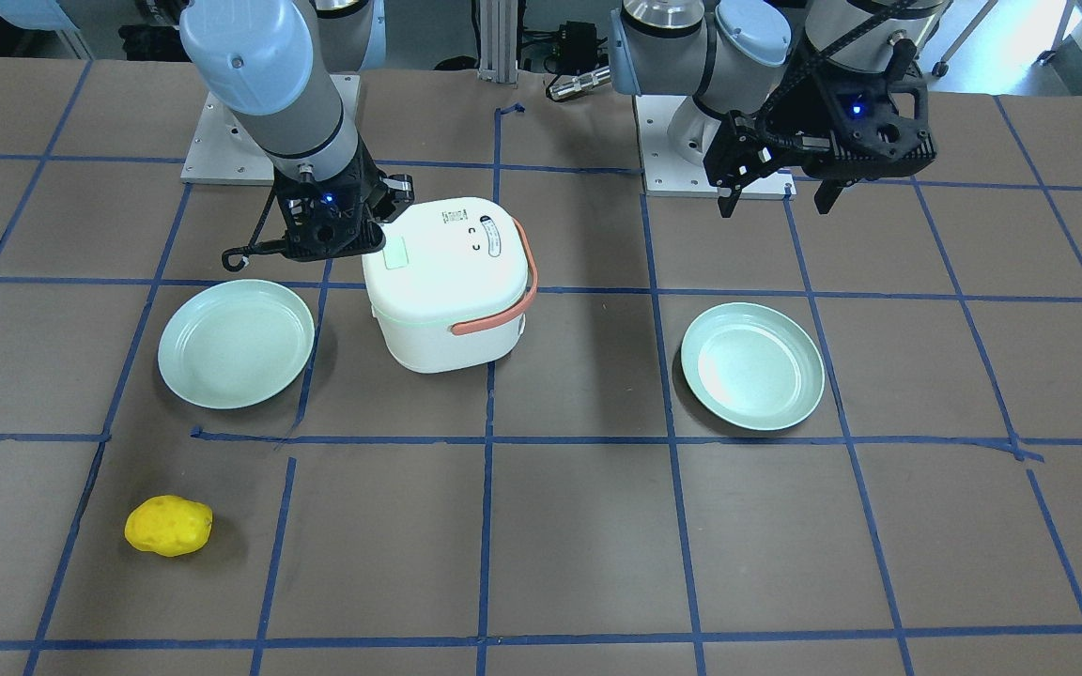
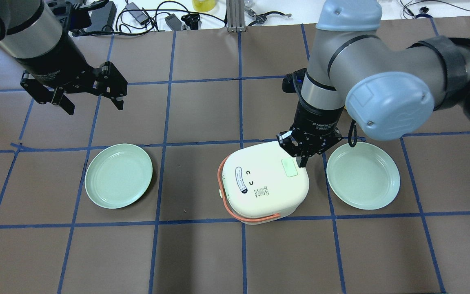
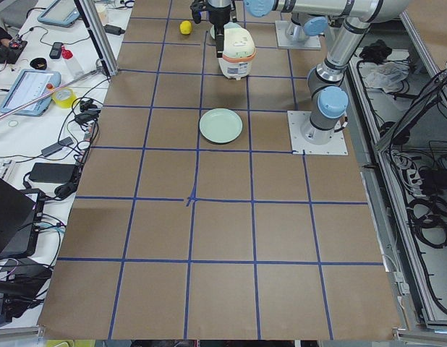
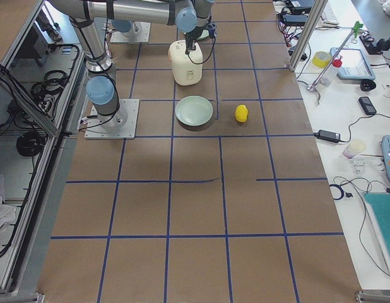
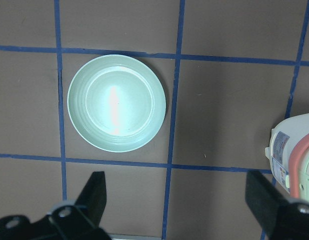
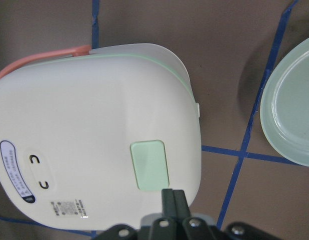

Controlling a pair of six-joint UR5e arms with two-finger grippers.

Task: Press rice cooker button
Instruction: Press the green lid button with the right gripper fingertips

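Observation:
The white rice cooker (image 2: 261, 179) with an orange handle stands mid-table. Its pale mint-green button (image 2: 289, 167) sits on the lid, and shows in the front view (image 1: 395, 253) and the right wrist view (image 6: 150, 164). My right gripper (image 2: 302, 162) is shut, fingertips together, just above the lid at the button's edge; in the right wrist view its fingers (image 6: 173, 201) lie right beside the button. I cannot tell whether they touch the lid. My left gripper (image 2: 93, 104) is open and empty, raised far to the left, above a green plate (image 5: 116, 102).
Two mint-green plates flank the cooker (image 2: 118, 175) (image 2: 362, 174). A yellow lemon-like object (image 1: 168, 525) lies on the operators' side of the table. Blue tape lines cross the brown table (image 2: 202, 114). Cables and gear (image 2: 145, 12) lie along the far edge.

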